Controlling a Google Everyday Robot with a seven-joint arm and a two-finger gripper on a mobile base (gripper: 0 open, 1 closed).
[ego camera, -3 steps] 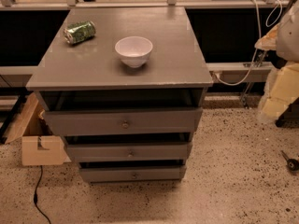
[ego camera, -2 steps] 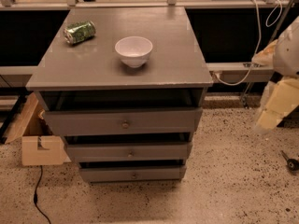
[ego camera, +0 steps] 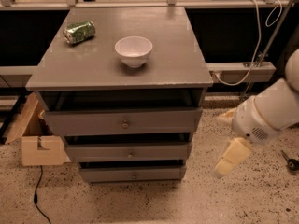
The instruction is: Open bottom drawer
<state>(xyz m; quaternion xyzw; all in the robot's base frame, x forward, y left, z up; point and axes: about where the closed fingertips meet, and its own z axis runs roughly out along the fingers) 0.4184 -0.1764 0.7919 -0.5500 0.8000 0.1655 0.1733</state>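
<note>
Our gripper (ego camera: 223, 144) hangs at four o'clock in the view, off to the three o'clock side of the cabinet (ego camera: 187, 55) and well apart from it, above the speckled floor (ego camera: 243, 199). We see its two cream fingers (ego camera: 232, 157) spread wide with nothing between them. The bottom drawer (ego camera: 107, 174) sits lowest of three grey fronts, at about six o'clock, its small round knob (ego camera: 134, 175) untouched and a dark gap showing above its front. On the cabinet top a white bowl (ego camera: 133, 51) stands near the middle, with a green can (ego camera: 79, 32) lying on its side at ten o'clock from it. A cardboard box (ego camera: 39, 148) rests on the floor at nine o'clock from the drawers.
</note>
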